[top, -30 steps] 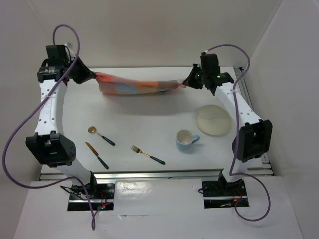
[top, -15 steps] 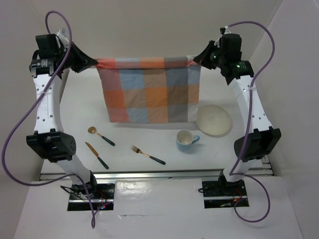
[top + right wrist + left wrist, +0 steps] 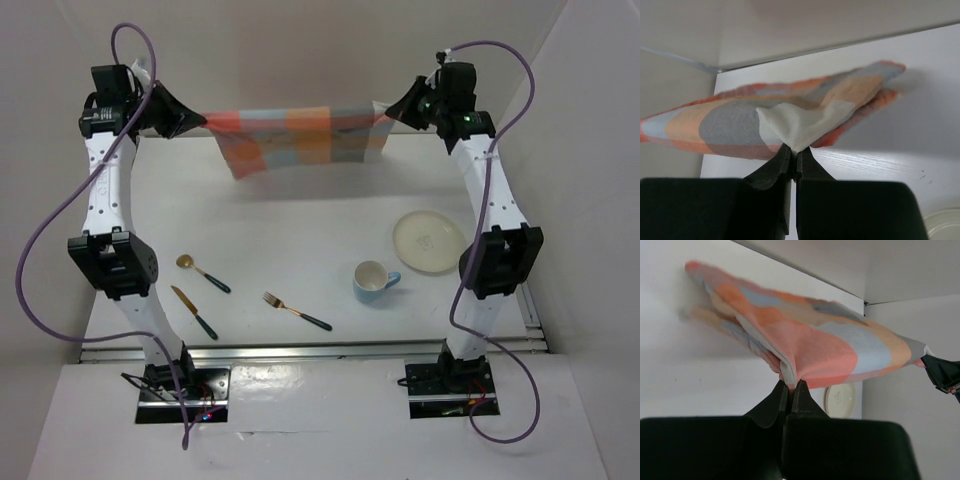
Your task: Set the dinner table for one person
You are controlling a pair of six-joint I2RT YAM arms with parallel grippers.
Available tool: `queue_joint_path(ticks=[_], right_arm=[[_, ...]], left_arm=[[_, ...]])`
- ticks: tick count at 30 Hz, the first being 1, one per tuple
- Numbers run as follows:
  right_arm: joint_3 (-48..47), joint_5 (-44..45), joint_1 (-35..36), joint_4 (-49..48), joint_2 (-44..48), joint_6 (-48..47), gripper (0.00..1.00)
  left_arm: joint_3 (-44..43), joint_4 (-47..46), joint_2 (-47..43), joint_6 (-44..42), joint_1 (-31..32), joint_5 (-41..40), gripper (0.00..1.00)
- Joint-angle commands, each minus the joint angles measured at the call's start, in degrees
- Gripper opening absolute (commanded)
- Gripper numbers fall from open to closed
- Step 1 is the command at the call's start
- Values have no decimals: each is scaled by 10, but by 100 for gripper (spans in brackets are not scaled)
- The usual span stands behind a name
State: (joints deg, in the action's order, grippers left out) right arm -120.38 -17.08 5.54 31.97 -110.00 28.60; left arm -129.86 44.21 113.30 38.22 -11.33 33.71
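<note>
Bench: one white bench (image 3: 300,215) with aluminium rails is seen, running from the arm bases to the back wall. All tableware is carried on its near half.
Arms: two are counted, the left arm (image 3: 105,190) and the right arm (image 3: 490,200). Both are raised at the far corners.
Cloth: one orange-and-blue-grey checked cloth (image 3: 300,135) is held in the air above the far part of the bench. It is stretched between the two arms as a shallow, sagging band.
Left fingers: the left fingers (image 3: 775,402) are closed on a pinched fold at one end of the cloth.
Right fingers: the right fingers (image 3: 780,162) are closed on the opposite end, where a pale underside of the fabric is turned out.
Plate: one cream plate (image 3: 429,241) is laid at the right. Only its own surface is seen.
Cup: one pale blue cup (image 3: 372,280) is stood upright near the plate, to its left, with the handle turned right. Only its white interior is seen.
Cutlery: three gold pieces with dark handles are counted: one spoon (image 3: 203,273), one knife (image 3: 194,312) nearer the bases, and one fork (image 3: 297,311) to the right. All are kept apart.
Change: half a second earlier the cloth was hung fully spread as a checked sheet. It is now gathered into a narrow band. Plate, cup and cutlery are found unmoved.
</note>
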Motion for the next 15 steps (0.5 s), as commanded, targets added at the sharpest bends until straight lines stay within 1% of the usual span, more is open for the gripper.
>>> queue_joint_path(ticks=[1, 3, 4, 7, 8, 10, 11, 13, 14, 15], right_arm=[[105, -10, -3, -55, 71, -2, 0], [172, -10, 10, -81, 112, -2, 0], [236, -5, 17, -86, 123, -2, 0], [331, -5, 35, -104, 172, -2, 0], [389, -5, 40, -110, 181, -2, 0], [443, 1, 54, -110, 214, -2, 0], [492, 11, 67, -110, 224, -2, 0], [535, 16, 79, -110, 248, -2, 0], [566, 21, 85, -110, 254, -2, 7], [577, 21, 96, -102, 254, -2, 23]], left_arm=[[99, -39, -72, 1, -9, 9, 0], [160, -59, -117, -4, -9, 4, 0], [225, -67, -132, -4, -9, 4, 0], [309, -79, -183, -18, -9, -1, 0], [363, -79, -194, -24, -9, -1, 0], [421, -79, -233, -31, -9, -1, 0], [480, -79, -247, -38, -9, -7, 0], [533, -79, -272, -45, -9, -28, 0], [571, -79, -291, -46, -9, -35, 0], [583, -72, -291, -53, -9, -44, 18]])
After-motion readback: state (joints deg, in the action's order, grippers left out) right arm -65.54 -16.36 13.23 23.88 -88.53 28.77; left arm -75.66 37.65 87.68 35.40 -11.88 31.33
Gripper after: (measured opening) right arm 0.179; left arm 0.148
